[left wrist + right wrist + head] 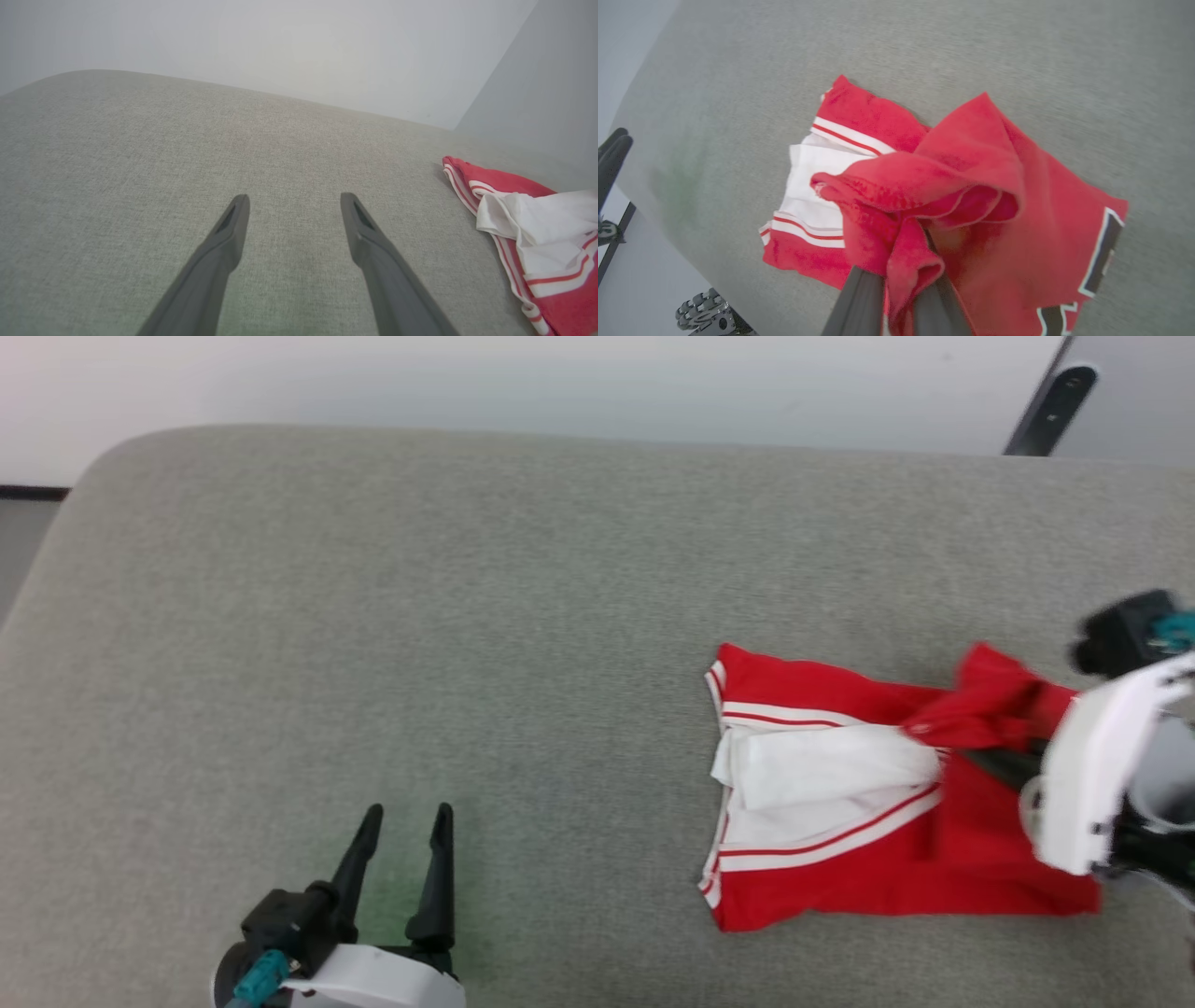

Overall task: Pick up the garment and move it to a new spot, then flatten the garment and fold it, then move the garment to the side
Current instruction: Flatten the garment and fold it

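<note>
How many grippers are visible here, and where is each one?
2. The left gripper is open at lower left; the right gripper, at the right edge, pinches the garment.

your bench (373,616) is covered in matt, coarse-woven grey cloth. at 3 o'clock the garment (840,887) is soft, slightly fuzzy red and white cloth. the fingers (219,252) look like smooth, matt dark plastic.

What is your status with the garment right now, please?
Left gripper open, idle above grey fabric surface. Right gripper shut on a bunched fold of the red jersey shirt with white striped-trim sleeves; rest lies on surface. No obstacle seen.
</note>
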Robot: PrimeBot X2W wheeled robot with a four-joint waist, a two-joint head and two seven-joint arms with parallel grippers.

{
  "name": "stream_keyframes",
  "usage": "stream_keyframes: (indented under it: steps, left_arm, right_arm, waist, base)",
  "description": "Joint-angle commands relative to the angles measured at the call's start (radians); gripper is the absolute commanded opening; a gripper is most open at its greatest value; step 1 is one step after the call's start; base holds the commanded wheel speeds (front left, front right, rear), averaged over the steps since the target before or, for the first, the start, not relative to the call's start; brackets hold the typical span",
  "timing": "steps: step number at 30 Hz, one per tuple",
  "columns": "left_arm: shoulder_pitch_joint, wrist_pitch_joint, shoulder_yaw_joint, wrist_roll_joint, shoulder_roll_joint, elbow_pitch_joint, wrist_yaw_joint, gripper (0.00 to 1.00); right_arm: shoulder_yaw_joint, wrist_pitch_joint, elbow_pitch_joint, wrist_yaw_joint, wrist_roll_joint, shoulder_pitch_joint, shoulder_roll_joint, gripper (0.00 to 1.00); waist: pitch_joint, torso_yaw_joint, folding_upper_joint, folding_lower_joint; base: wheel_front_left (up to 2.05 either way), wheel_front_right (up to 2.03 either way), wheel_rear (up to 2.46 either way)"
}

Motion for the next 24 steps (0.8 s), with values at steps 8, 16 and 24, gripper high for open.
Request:
stream_keyframes:
  steps: [8,16,24]
  left_arm:
    - [-0.01,0.001,-0.032,-0.046,-0.001,0.013,0.008,1.0]
    - [-0.026,0.001,-0.044,-0.066,-0.001,0.02,0.018,1.0]
    - [-0.039,0.001,-0.048,-0.078,-0.001,0.027,0.017,1.0]
  right_arm:
    - [0.158,-0.03,0.025,-0.001,-0.024,-0.099,0.058,0.0]
    - [0.248,-0.09,0.126,-0.001,-0.021,-0.154,0.076,0.0]
    - [0.298,-0.139,0.13,-0.001,0.035,-0.168,0.081,1.0]
  waist:
    - [0.015,0.077,0.0,0.0]
    - [0.031,0.096,0.0,0.0]
    - [0.02,0.076,0.0,0.0]
  base:
    - [0.0,0.0,0.0]
    - [0.0,0.0,0.0]
    - [0.0,0.0,0.0]
